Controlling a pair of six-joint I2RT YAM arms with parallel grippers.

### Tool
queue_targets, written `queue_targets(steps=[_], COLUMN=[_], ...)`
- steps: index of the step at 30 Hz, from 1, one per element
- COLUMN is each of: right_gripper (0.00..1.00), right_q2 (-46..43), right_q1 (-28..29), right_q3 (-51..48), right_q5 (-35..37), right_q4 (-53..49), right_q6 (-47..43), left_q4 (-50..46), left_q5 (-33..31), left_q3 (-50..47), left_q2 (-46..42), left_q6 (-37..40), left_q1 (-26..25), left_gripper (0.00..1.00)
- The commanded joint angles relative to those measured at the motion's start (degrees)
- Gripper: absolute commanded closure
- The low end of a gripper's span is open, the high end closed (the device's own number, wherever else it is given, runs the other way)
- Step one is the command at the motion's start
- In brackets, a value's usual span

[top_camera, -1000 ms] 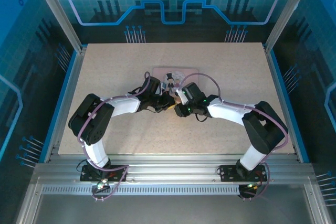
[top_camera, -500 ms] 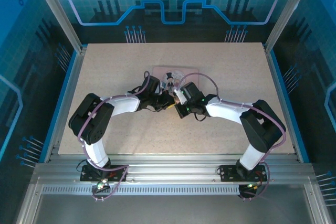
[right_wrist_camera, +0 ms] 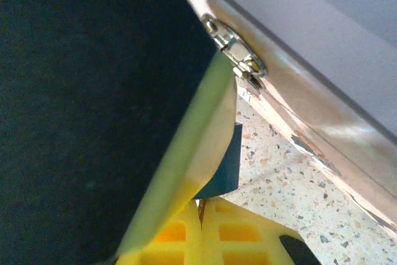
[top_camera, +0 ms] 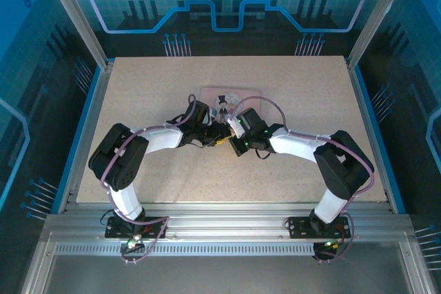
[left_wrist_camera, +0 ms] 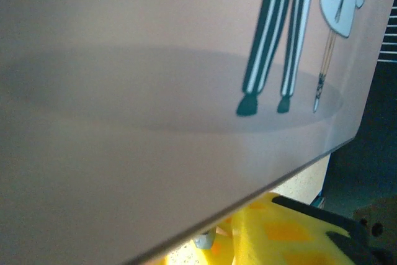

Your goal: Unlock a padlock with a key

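On a speckled table (top_camera: 138, 101) within blue walls (top_camera: 227, 5), the left gripper (top_camera: 219, 134) and right gripper (top_camera: 231, 132) meet at the pink box (top_camera: 248, 93); the left's opening cannot be told, the right is nearly closed. The padlock (right_wrist_camera: 222, 161) sits near the box's clasp (right_wrist_camera: 236, 54)

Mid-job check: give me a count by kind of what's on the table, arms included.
Robot arms: 2 (left arm, right arm)
Pink box: 1
Blue padlock: 1
Key: 0 that I can make out
Total: 4
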Motion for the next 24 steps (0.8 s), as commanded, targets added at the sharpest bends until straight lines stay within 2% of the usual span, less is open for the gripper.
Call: queue_targets(steps=[1, 10, 13, 21, 24], right_gripper=[1.0, 1.0, 1.0, 1.0, 1.0], right_q2=[2.6, 4.8, 4.0, 2.2, 1.9], right_q1=[0.7, 1.6, 1.7, 2.3, 2.5], right_q3=[1.4, 4.6, 4.6, 4.5, 4.2], right_q5=[-0.9, -1.0, -1.2, -0.8, -1.1], right_q4=[-3.7, -6.3, -5.9, -4.8, -4.2], right_q6=[-3.0, -4.8, -4.1, -2.8, -2.4], left_q4=[-1.2, -0.1, 2.0, 2.3, 2.4], left_q5=[-1.2, -0.8, 0.0, 0.2, 0.2], left_q3=[-3.5, -6.0, -6.0, -2.2, -0.8], left_q2=[-2.8, -4.1, -3.7, 0.6, 2.7], left_q6=[-1.4, -1.5, -2.2, -2.8, -3.6], left_q1=[1.1, 2.8, 2.7, 0.4, -0.3], left_gripper=[0.62, 0.62, 0.59, 0.57, 0.62])
